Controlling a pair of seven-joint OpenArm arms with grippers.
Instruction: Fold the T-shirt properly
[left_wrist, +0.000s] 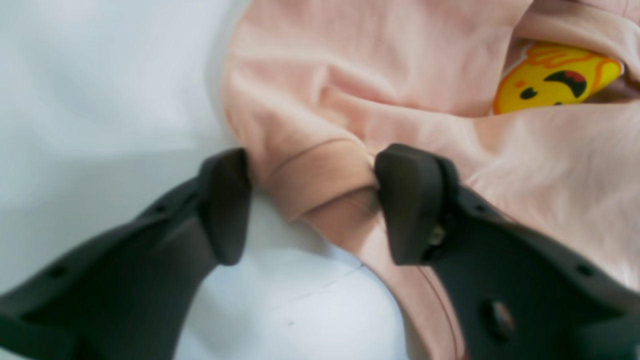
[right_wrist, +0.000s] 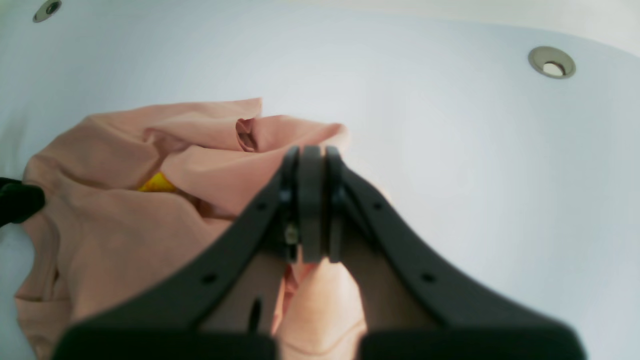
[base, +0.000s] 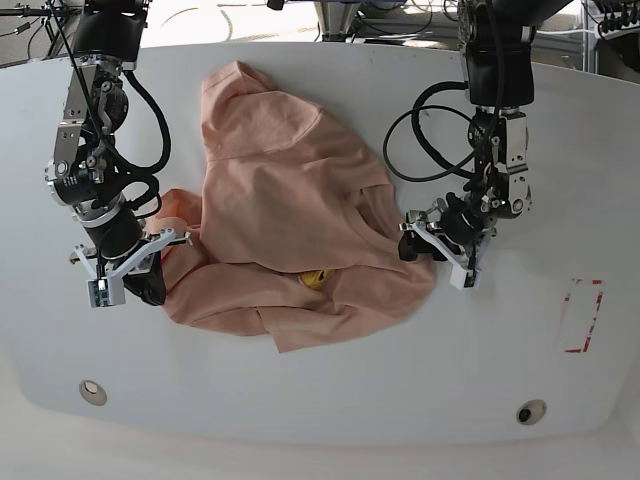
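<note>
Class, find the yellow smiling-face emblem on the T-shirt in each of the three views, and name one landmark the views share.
Left wrist: the yellow emblem sits at upper right, tucked between folds.
Right wrist: only a yellow sliver shows, left of centre, under a fold.
Base: a small yellow spot just below the middle of the T-shirt.
Shared landmark: the T-shirt itself, lying crumpled on the white table.

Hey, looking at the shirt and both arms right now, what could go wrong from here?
1. The left gripper straddles a sleeve hem of the T-shirt with jaws apart; closing may catch only one layer or slip off.
2. The right gripper is shut on nothing, above the shirt; pulling with the left alone could drag the whole crumpled shirt rather than spread it.
3. The yellow emblem sits buried in folds, so wrinkles may get folded in.
</note>
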